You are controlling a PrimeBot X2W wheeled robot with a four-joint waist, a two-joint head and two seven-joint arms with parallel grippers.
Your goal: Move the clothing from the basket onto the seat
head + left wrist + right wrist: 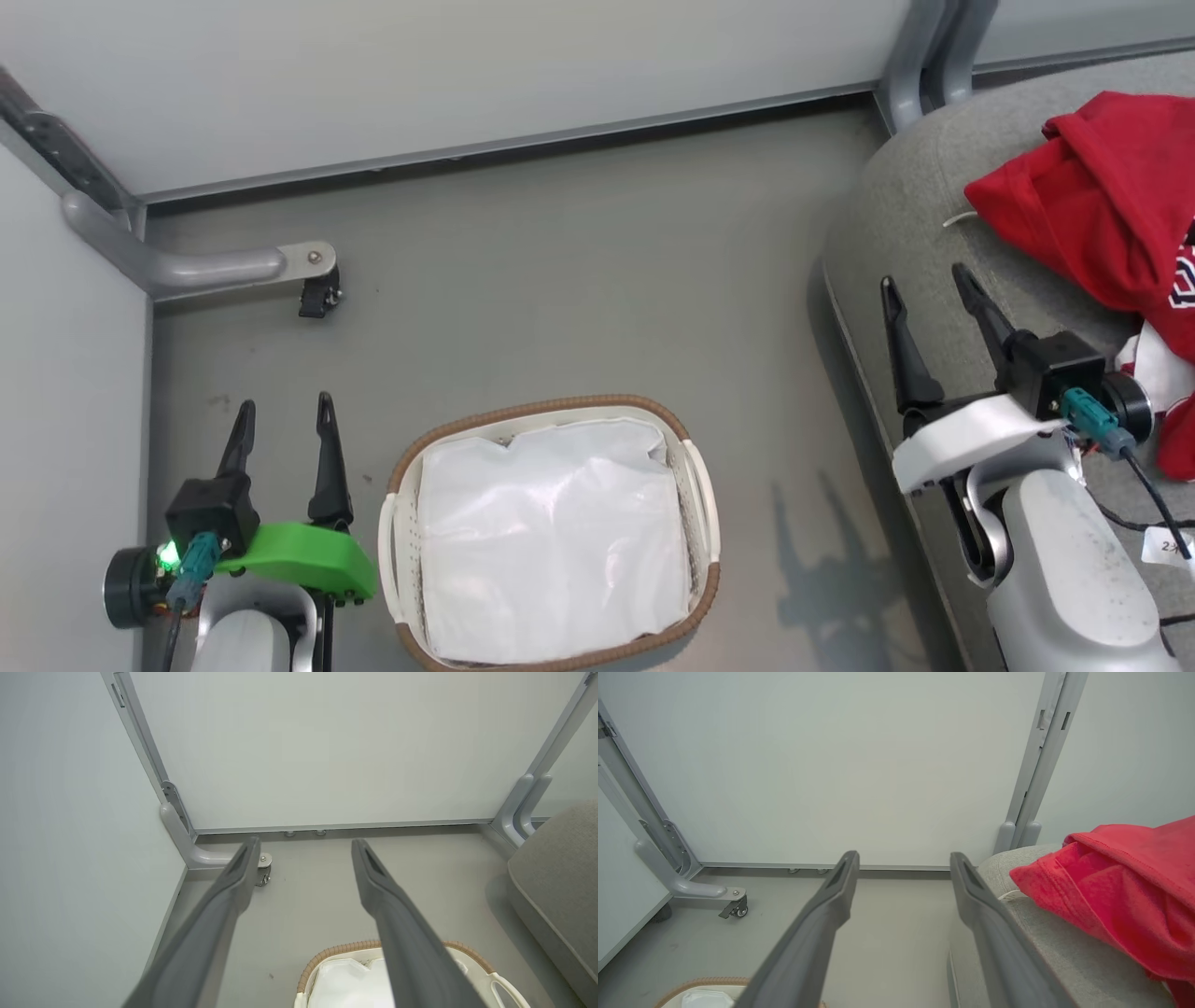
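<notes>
We saw the red clothing (1102, 205) heaped on the grey seat (915, 215) at the right edge of the head view, its length running roughly top to bottom and cut off by the frame. The basket (551, 408) sat at lower centre, its white liner (551, 541) showing. Our left claw (286, 401) and right claw (923, 274) both stood spread.

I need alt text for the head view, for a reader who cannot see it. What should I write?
Red clothing lies on the grey seat at the right, while the white basket on the floor shows just its liner. The left gripper and the right gripper are open and hold nothing.
</notes>
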